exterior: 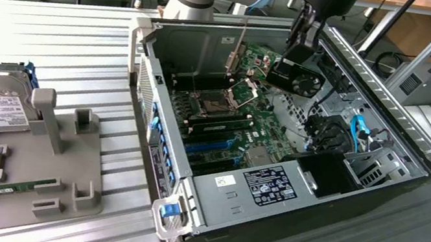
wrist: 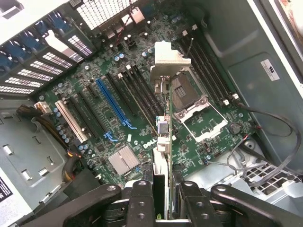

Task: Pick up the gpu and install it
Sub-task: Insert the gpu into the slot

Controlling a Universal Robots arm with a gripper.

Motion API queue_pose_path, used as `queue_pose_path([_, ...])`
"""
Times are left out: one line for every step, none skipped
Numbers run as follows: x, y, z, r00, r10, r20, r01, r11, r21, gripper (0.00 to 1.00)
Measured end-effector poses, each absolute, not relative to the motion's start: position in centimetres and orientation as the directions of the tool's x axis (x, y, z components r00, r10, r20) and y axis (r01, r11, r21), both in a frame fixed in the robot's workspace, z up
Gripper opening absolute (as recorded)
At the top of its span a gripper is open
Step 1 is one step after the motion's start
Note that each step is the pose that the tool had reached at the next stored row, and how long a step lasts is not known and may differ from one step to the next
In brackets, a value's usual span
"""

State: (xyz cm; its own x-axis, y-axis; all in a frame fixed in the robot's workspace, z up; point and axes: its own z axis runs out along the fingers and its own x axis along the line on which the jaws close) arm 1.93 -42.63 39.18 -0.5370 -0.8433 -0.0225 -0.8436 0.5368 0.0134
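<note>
The gpu [exterior: 298,80] hangs over the open computer case [exterior: 221,191].
The gripper [exterior: 300,56] has its fingers [wrist: 142,197] pinched on the card's upper edge. It hangs edge-down, apparently clear above the motherboard [wrist: 137,137]. That likely keeps its connector edge facing the expansion slots beside the blue slot [wrist: 112,103].

There's the gpu [exterior: 297,79], up at one o'clock in the exterior view, black shroud and round fan showing, hanging tilted above the green motherboard [exterior: 233,124]. From the wrist view it's edge-on, silver bracket at the far end, pinched in the gripper [wrist: 163,189].
</note>
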Motion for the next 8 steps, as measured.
queue_pose_path([1.93, -42.63, 39.18, -0.535, -0.844, -0.022, -0.845, 0.535, 0.013, 0.26])
queue_pose_path([1.93, -42.63, 39.18, -0.533, -0.846, -0.022, -0.846, 0.533, 0.013, 0.26])
queue_pose_path([1.93, -42.63, 39.18, -0.532, -0.847, -0.022, -0.847, 0.532, 0.013, 0.26])
queue_pose_path([1.93, -42.63, 39.18, -0.53, -0.848, -0.022, -0.848, 0.53, 0.013, 0.26])
queue_pose_path([1.93, -42.63, 39.18, -0.528, -0.849, -0.022, -0.849, 0.528, 0.013, 0.26])
queue_pose_path([1.93, -42.63, 39.18, -0.526, -0.85, -0.022, -0.85, 0.526, 0.013, 0.26])
queue_pose_path([1.93, -42.63, 39.18, -0.524, -0.851, -0.022, -0.851, 0.524, 0.013, 0.26])
queue_pose_path([1.93, -42.63, 39.18, -0.522, -0.853, -0.022, -0.853, 0.521, 0.013, 0.26])
